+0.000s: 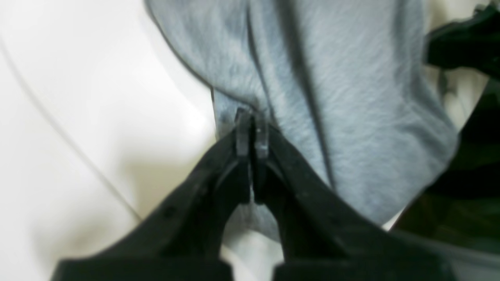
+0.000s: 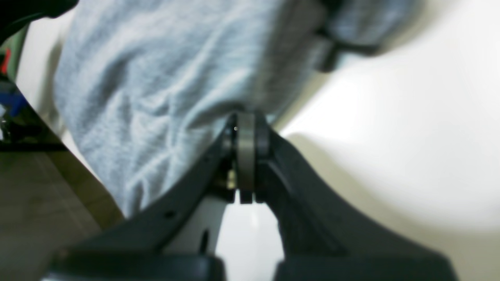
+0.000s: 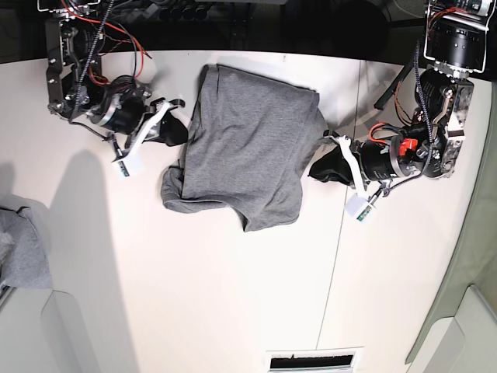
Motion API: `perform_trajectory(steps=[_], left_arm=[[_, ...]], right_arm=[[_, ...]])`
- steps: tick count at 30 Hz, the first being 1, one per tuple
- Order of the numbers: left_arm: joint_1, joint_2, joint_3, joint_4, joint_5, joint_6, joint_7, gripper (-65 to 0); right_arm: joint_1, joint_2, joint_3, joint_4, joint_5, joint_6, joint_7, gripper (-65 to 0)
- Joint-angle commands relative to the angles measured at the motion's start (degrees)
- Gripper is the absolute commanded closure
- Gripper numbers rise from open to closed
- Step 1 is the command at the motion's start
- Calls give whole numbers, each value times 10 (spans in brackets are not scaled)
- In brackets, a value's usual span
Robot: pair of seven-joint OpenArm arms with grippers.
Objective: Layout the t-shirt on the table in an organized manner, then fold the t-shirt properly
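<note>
Black gripper fingers fill the foreground of both wrist views, but the broadest thing in the scene is the table (image 3: 233,311), a white top with thin dark seams and a dark far edge that spreads across nearly the whole base view. Next in size is the t-shirt (image 3: 252,148), plain heather grey, lying on the table a little above the centre of that view; its body is doubled over into a rough block with a straight fold along the top, its lower hem sags toward 6 o'clock, and a bunched sleeve pokes out at about 8 o'clock. At 3 o'clock from the shirt sits the left gripper (image 1: 252,128), its two black fingers pressed together with grey fabric pinched between the tips at the shirt's edge. At 9 o'clock from the shirt sits the right gripper (image 2: 246,128), its fingers likewise closed tight on a fold of the wrinkled grey cloth. Smallest is a separate grey cloth bundle (image 3: 23,252), only partly in view at the base view's 9 o'clock edge, well apart from the shirt.
</note>
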Motion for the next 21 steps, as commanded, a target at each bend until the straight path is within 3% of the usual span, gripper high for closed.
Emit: perform_trajectory(steps=[1, 6, 14, 21], left_arm=[[10, -8, -19, 29, -21, -7, 4, 0], [135, -15, -117, 133, -88, -7, 32, 0], [337, -12, -239, 287, -108, -7, 32, 0], [446, -5, -261, 301, -107, -7, 32, 0]], right_arm=[[1, 12, 13, 17, 25, 5, -7, 0], [-40, 33, 65, 60, 93, 10, -84, 0], [-153, 97, 88, 123, 122, 12, -90, 0], [-263, 103, 87, 172, 130, 20, -92, 0]])
